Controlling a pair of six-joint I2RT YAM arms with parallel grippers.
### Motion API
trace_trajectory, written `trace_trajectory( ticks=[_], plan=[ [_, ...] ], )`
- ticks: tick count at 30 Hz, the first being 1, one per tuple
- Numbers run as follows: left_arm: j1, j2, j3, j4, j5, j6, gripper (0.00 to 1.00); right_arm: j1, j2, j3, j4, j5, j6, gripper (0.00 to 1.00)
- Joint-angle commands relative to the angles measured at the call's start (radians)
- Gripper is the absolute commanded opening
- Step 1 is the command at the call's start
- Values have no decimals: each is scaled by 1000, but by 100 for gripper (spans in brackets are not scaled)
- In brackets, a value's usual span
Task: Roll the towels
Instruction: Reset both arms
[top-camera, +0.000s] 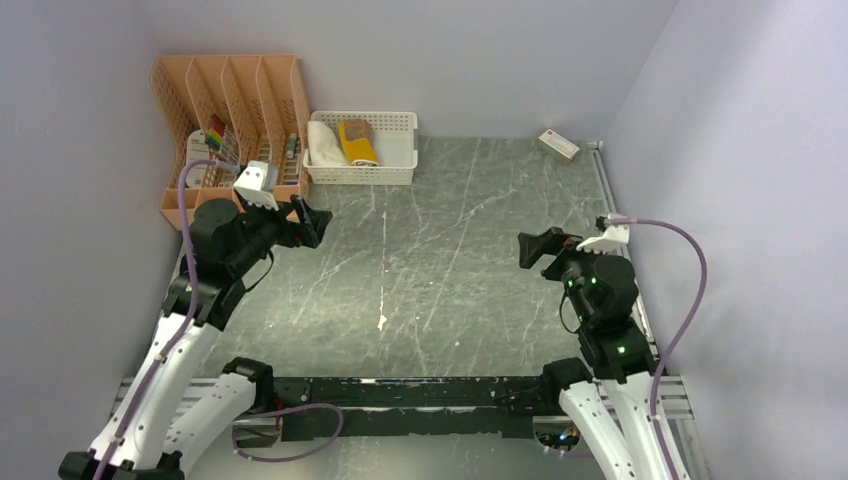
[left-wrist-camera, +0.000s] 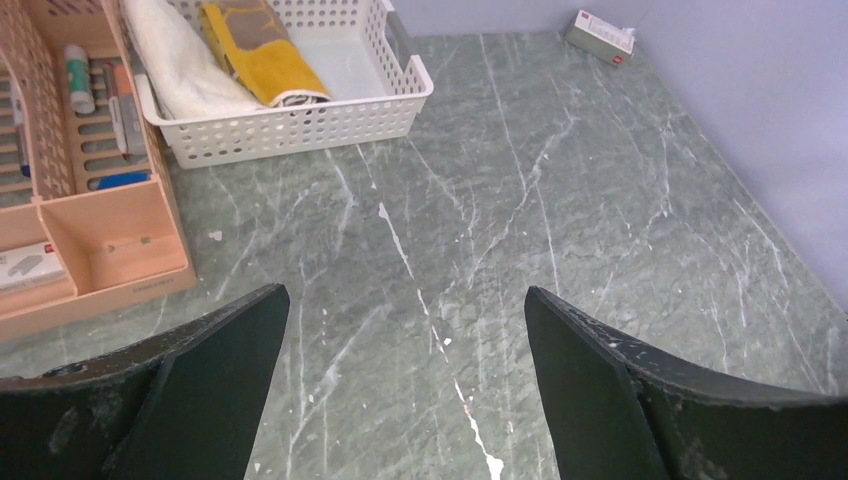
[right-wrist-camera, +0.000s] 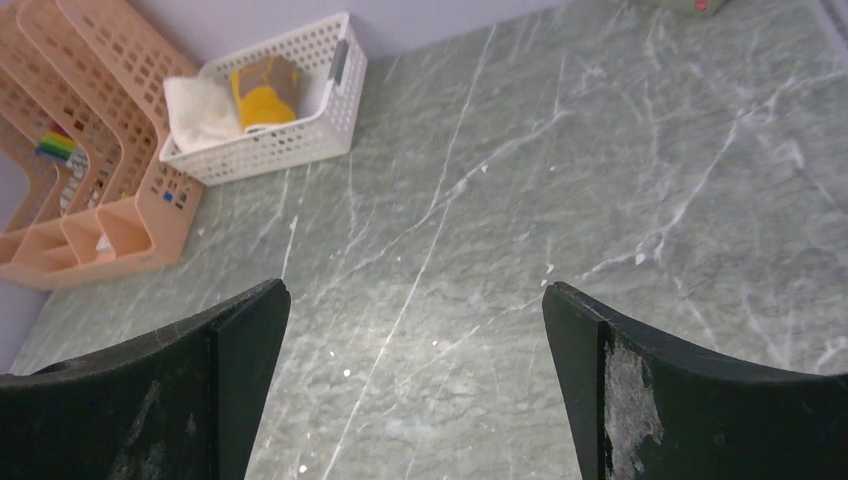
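Noting left hand (top-camera: 312, 222) and right hand (top-camera: 533, 248) both spread wide and empty, we judge the white towel (top-camera: 325, 143) and yellow towel (top-camera: 358, 143), side by side in the basket (top-camera: 365, 176) at far left, soft, light and limp: pinch an upper edge, lift clear of the walls, onto the open surface (top-camera: 450, 250).

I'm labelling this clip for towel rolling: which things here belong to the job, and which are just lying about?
For the job:
white towel and yellow towel, both lying in the basket
left gripper and right gripper, both open and empty

Just lying about:
white lattice basket
peach desk organiser holding pens
small box by the far wall
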Motion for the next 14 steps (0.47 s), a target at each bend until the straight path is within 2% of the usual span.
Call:
trace_trajectory(
  ticks=[1, 14],
  plan=[
    [-2, -57, -26, -2, 21, 19, 99, 5, -65, 2, -28, 95, -9, 100],
    [-2, -84, 55, -43, 64, 21, 99, 5, -151, -16, -3, 7, -44, 100]
  ],
)
